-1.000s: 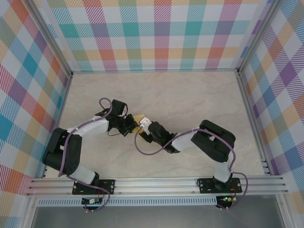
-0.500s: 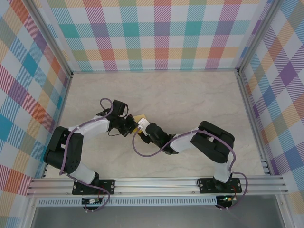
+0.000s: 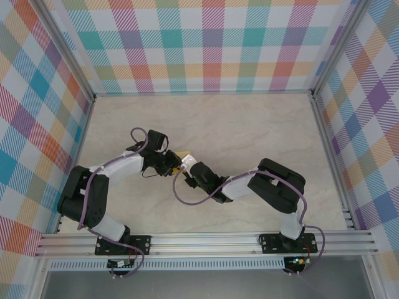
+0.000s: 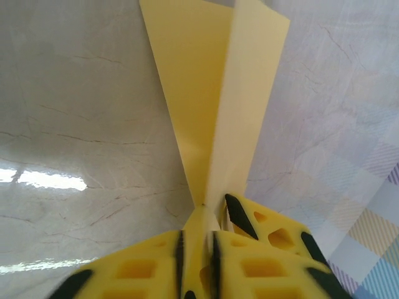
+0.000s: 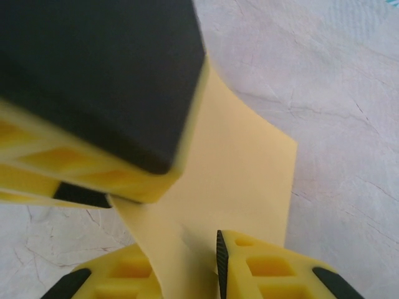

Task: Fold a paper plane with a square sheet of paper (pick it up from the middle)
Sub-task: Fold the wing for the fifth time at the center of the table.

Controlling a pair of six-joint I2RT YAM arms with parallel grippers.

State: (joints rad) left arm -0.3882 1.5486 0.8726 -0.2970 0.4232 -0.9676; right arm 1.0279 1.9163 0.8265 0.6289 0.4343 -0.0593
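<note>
The square sheet of paper (image 3: 182, 154) is a creased yellow shape held up off the table where both grippers meet, left of centre. In the left wrist view the folded paper (image 4: 212, 81) fans upward from my left gripper (image 4: 197, 252). Its jaws stand slightly apart, with the paper's narrow end loose between them. One right fingertip (image 4: 268, 233) sits close beside it. In the right wrist view the paper (image 5: 243, 162) runs down between the fingers of my right gripper (image 5: 181, 271) and hides the left pad's edge. A finger (image 5: 100, 75) of the left gripper looms at upper left.
The pale marble-patterned table (image 3: 249, 124) lies bare around the arms. Checked walls stand on three sides, and an aluminium rail (image 3: 206, 240) runs along the near edge.
My left jaws have parted a little around the paper. The right gripper has stayed at the paper and its fingers have narrowed.
</note>
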